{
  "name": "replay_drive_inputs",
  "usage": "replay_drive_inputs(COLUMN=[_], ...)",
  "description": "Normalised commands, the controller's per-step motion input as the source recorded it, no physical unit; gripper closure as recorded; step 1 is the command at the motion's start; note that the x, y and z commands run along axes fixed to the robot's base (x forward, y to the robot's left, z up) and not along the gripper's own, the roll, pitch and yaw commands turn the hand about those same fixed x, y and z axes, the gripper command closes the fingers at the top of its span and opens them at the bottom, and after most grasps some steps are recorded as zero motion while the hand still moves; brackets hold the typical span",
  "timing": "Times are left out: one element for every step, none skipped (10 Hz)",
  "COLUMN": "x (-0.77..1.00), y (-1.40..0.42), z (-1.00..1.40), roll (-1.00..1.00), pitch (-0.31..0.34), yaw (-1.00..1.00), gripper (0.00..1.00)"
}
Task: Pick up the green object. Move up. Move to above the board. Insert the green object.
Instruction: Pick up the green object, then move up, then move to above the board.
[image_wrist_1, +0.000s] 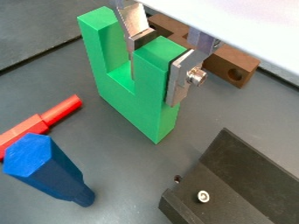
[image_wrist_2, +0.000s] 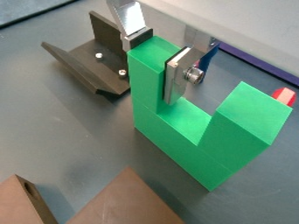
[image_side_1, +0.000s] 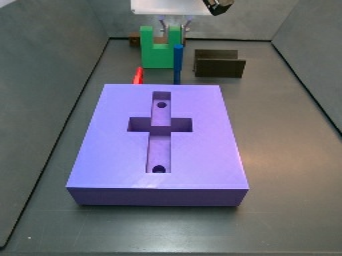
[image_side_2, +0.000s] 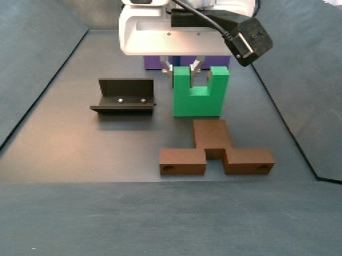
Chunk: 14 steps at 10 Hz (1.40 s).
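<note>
We are at the first step: picking up the green object. It stands on the dark floor at the far end of the box, prongs up. Our gripper is down on it. In both wrist views the two silver fingers sit on either side of one prong, so the jaws look clamped on that prong. The piece seems to rest on the floor, not yet lifted.

Next we think we must go straight up, holding tight so the piece does not tip. Then we go over to the board, the big purple slab with the cross-shaped hole in its top. It lies well apart from the green piece, nearer the side camera.

Other things sit close by. A blue post and a red bar lie just beside the green piece. The dark fixture stands near it on the other side. A brown blocky piece lies on the floor near too. Lifting high first should keep us clear of them all.
</note>
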Motion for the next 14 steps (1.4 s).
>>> replay_drive_inputs(x=[0.00, 0.00, 0.00, 0.00, 0.00, 0.00, 0.00, 0.00, 0.00, -0.01, -0.02, -0.01, 0.00, -0.02], y=[0.00, 0.00, 0.00, 0.00, 0.00, 0.00, 0.00, 0.00, 0.00, 0.06, 0.05, 0.03, 0.00, 0.00], z=[0.00, 0.00, 0.00, 0.00, 0.00, 0.00, 0.00, 0.00, 0.83, 0.80, 0.55, 0.33, 1.40, 1.40], roll=[0.00, 0.00, 0.00, 0.00, 0.00, 0.00, 0.00, 0.00, 0.00, 0.01, 0.02, 0.03, 0.00, 0.00], pitch=[0.000, 0.000, 0.000, 0.000, 0.000, 0.000, 0.000, 0.000, 0.000, -0.001, 0.004, -0.005, 0.000, 0.021], yaw=[0.00, 0.00, 0.00, 0.00, 0.00, 0.00, 0.00, 0.00, 0.00, 0.03, 0.02, 0.02, 0.00, -0.01], gripper=[1.00, 1.00, 1.00, 1.00, 1.00, 1.00, 1.00, 1.00, 1.00, 1.00, 1.00, 1.00, 1.00, 1.00])
